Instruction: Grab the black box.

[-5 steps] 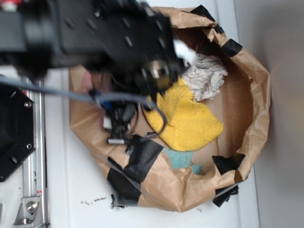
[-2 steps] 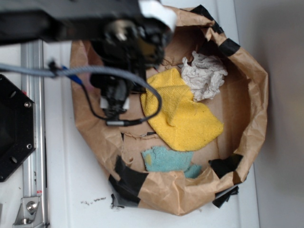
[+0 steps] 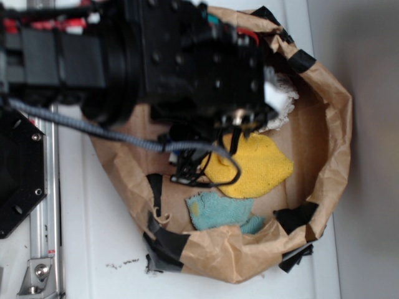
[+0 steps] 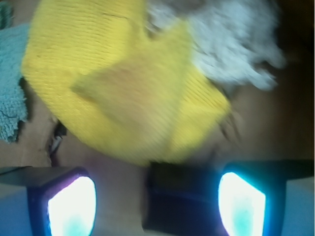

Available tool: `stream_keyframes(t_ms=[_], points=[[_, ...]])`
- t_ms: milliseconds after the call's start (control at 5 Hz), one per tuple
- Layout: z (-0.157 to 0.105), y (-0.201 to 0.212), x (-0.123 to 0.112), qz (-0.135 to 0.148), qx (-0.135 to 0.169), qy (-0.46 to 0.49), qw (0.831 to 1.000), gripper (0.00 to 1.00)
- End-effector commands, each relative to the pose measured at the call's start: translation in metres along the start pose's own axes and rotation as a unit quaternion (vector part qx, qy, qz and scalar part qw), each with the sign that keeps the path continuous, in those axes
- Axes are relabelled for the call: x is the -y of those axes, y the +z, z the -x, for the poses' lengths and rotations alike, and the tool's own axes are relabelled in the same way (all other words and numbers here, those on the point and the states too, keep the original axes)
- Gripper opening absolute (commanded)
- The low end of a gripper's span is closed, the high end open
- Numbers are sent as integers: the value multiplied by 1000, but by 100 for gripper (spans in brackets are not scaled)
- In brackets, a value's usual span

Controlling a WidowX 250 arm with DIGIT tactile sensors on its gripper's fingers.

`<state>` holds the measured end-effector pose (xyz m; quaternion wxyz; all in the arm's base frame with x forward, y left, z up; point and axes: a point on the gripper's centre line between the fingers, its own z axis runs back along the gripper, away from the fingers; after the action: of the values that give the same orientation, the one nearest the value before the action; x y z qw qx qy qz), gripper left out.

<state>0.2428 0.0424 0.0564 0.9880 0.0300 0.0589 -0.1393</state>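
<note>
In the wrist view the black box (image 4: 181,199) is a small dark block on the brown paper floor, just below the edge of the yellow cloth (image 4: 118,83). It lies between the fingers of my gripper (image 4: 156,206), close to the right pad (image 4: 242,204) and with a wide gap to the left pad (image 4: 71,206). The gripper is open and holds nothing. In the exterior view my black arm (image 3: 187,62) hangs over the paper bag (image 3: 330,112) and hides the box.
A white crumpled cloth (image 4: 231,44) lies beyond the yellow one, and a teal cloth (image 3: 218,210) lies near the bag's front wall. Black tape strips (image 3: 296,215) patch the bag's rim. A black hexagonal plate (image 3: 19,180) and a metal rail (image 3: 43,249) are at the left.
The arm has swung right and further over the bag, now covering most of the white cloth and the left part of the yellow cloth.
</note>
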Motion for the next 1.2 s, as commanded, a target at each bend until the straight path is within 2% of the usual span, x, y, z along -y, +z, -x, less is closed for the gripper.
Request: stream_keyframes(t_ms=[0, 200, 400, 600, 800, 1000], points=[[32, -28, -2, 22, -24, -18, 999, 100], [41, -37, -15, 34, -31, 13, 999, 100], [39, -41, -30, 27, -37, 27, 999, 100], [46, -54, -42, 34, -59, 61, 996, 100], [46, -60, -43, 44, -73, 72, 994, 100], [48, -62, -42, 48, -72, 71, 994, 0]])
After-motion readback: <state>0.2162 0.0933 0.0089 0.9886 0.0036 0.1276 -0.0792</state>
